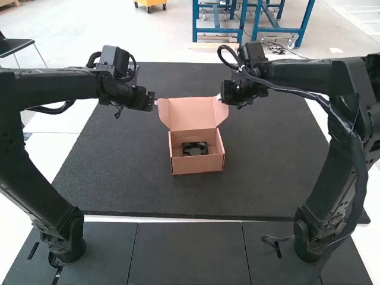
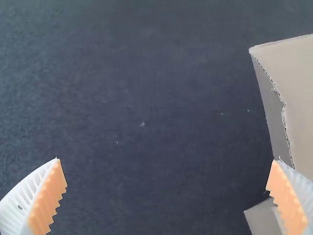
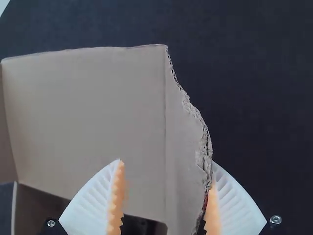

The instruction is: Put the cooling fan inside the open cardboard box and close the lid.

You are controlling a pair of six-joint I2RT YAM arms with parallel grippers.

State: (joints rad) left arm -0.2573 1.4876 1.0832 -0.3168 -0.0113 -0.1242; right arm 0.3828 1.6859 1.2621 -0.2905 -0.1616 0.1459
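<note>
Cardboard box [image 1: 197,155] is seen at the middle of the black mat [image 1: 119,160], open at the top. Cooling fan [image 1: 194,148] is seen inside the box, lying flat on its floor, dark against the brown walls. Lid [image 1: 189,113] is raised at the box's far side, inner face toward the camera, a side flap [image 1: 221,111] at its right end. Left gripper [image 1: 151,100] is held just beside the lid's left edge, above the mat; contact cannot be told. In the left wrist view its jaws [image 2: 166,200] are spread wide apart, nothing between the orange pads [image 2: 46,196] but mat, and the lid's edge [image 2: 288,93] is seen beside one finger. Right gripper [image 1: 227,95] is placed at the lid's right side flap. In the right wrist view its jaws [image 3: 164,200] are apart, with the flap's torn edge [image 3: 183,142] lying between the two fingers and the lid panel [image 3: 88,112] spread beyond them; a firm clamp on the cardboard is not seen.
</note>
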